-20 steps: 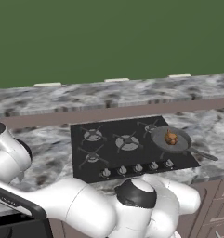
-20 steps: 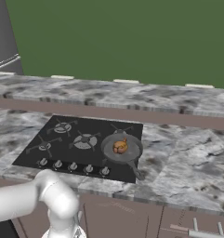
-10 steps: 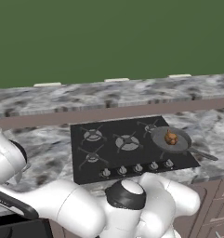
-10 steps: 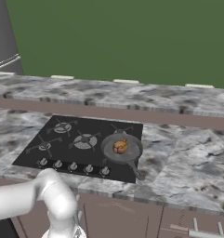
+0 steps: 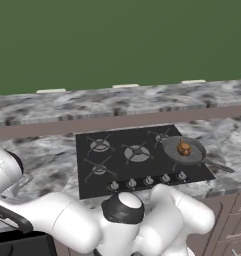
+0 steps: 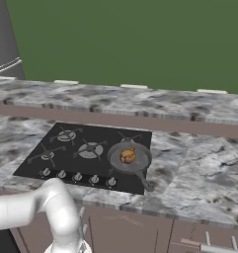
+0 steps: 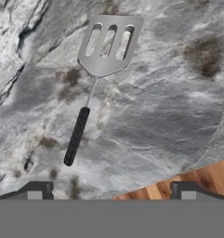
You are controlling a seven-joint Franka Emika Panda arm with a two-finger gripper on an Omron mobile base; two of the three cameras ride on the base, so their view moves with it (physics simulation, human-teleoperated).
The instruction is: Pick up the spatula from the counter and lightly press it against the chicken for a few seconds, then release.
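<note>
Fingers point(image 7: 38, 189) spread wide, nothing between them; gripper point(image 7: 111, 192) hangs above the counter, looking down on it.

Task thing: slotted grey metal spatula with thin shaft and black grip point(image 7: 91, 93) lies flat on the grey marbled stone counter point(image 7: 160, 116). Its head points to the top of the hand view and the grip runs down toward the left fingertip, short of it. No contact with either tip. Strip of brown wood point(image 7: 201, 179) at lower right of that view, likely the floor.

Progress, by my reading: early. Pick-up not yet done; the pressing, the hold and the release are all left.

Base views add the target. Small browned piece of chicken point(image 5: 183, 147) point(image 6: 127, 155) sits in a round grey frying pan point(image 5: 196, 156) point(image 6: 115, 164) on the near right burner of the black gas cooktop point(image 5: 92, 172) point(image 6: 66, 148). Pan handle points toward the front right. White arm point(image 5: 72, 227) point(image 6: 46, 207) folds low toward the left.

Hand view alone gives the spread of the fingers and how the spatula lies.
</note>
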